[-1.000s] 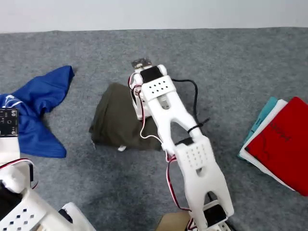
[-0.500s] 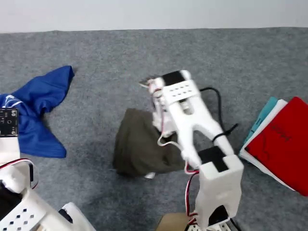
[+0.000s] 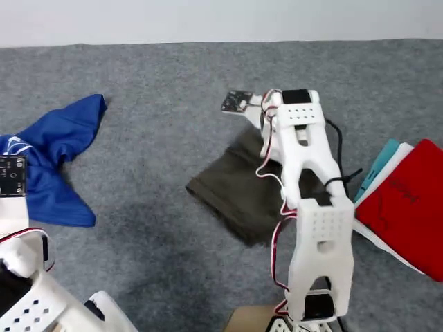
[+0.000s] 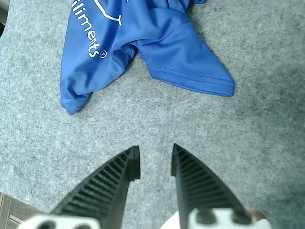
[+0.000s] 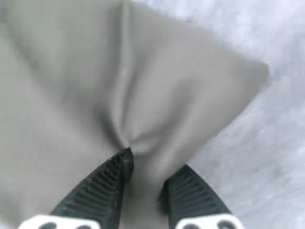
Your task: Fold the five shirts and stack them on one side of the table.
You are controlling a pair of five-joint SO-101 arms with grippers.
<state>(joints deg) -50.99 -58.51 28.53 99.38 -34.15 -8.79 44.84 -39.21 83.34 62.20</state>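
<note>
Dragged: right gripper [image 5: 147, 164] has hauled the olive shirt [image 3: 235, 194] from left of centre over to right of centre in about a second. The right arm [image 3: 311, 180] swung with it and now points up the frame.

- Right claw is clenched on a pinch of the olive fabric. Creases fan out from the jaws in the right wrist view.
- The olive shirt lies diagonally, low corner at centre-bottom and high end under the wrist. It reads less square than a second ago, so my guess is the drag skewed the fold.
- The stack sits at the right edge with the red shirt [image 3: 408, 207] on top and white and teal edges showing under it. The olive shirt's near edge is close to the stack but not on it.
- Left gripper [image 4: 155, 160] is released, jaws slightly apart with nothing between them, over bare grey table cover [image 3: 138, 69].
- The blue shirt [image 3: 52, 155] is crumpled and unfolded at the left edge, same place as before.

Read: this is the transfer step for shirt four. It needs a lift onto the red one and probably a tidy. Blue is left to fold.
</note>
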